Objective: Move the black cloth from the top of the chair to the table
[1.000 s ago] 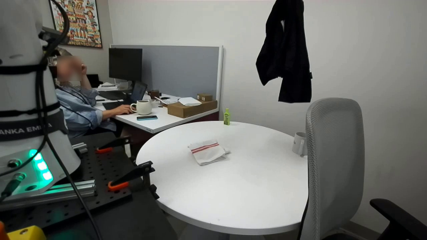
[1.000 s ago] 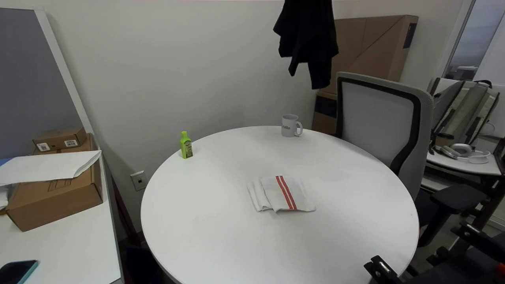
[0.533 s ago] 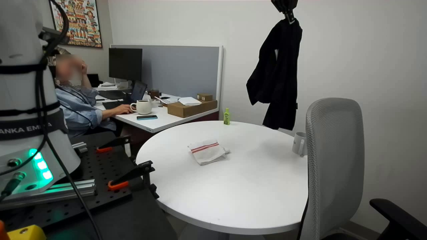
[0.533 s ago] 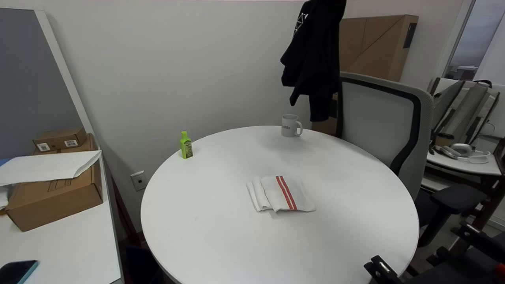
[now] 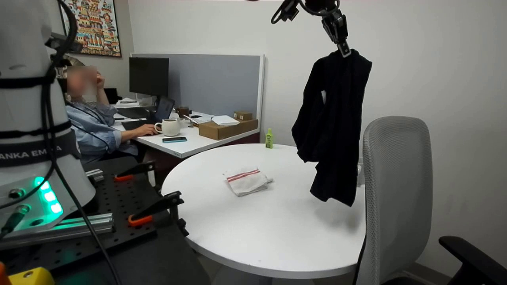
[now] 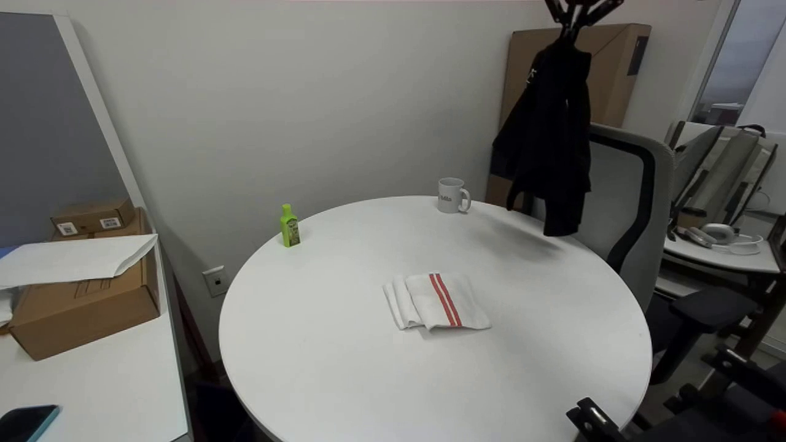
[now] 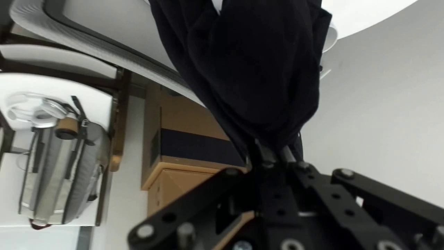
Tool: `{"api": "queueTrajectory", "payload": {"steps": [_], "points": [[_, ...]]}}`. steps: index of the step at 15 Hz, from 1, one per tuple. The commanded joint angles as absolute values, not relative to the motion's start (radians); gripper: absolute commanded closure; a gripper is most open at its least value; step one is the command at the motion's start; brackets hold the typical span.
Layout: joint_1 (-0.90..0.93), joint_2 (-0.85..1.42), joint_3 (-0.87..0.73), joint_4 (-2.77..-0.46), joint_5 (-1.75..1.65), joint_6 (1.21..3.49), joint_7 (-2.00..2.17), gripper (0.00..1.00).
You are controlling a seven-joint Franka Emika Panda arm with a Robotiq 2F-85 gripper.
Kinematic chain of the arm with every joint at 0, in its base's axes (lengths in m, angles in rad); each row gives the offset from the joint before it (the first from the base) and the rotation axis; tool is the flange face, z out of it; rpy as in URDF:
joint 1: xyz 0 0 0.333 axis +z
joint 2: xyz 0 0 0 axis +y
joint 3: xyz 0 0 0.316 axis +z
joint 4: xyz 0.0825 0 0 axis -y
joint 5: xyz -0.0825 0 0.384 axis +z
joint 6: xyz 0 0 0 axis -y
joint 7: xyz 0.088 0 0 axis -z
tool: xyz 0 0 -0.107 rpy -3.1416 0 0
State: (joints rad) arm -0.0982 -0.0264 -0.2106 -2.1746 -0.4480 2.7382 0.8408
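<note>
Above the table [image 5: 257,229], near the chair [image 5: 404,178], pinching the black cloth [image 5: 336,118] by its upper end in a closed gripper [image 7: 276,153], with its length straight below, seemingly ready for lowering.

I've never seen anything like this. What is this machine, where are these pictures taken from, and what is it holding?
The white machine with green lights is a robot arm; only parts of it show. At its working end is a gripper, a sort of mechanical pincer. Two views look on from outside the robot, from different places; the third is taken from its wrist, and there the room looks roughly upside down.

The gripper is closed on a black cloth, which hangs down, its lower edge seemingly above the round white table. On that table lies a folded white towel with red stripes; near the edge stand a green bottle and a pale mug. Beside the table is an office chair with a grey back.
</note>
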Motion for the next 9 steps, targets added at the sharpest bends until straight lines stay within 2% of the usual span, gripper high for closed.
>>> {"api": "queueTrajectory", "payload": {"steps": [1, 4, 9], "points": [[-0.159, -0.12, -0.199, -2.269, -0.632, 2.708, 1.115, 0.99], [-0.221, -0.192, -0.148, -2.346, -0.807, 2.634, 1.341, 0.99], [-0.199, -0.289, -0.046, -2.508, -0.972, 2.503, 1.601, 0.99]]}}
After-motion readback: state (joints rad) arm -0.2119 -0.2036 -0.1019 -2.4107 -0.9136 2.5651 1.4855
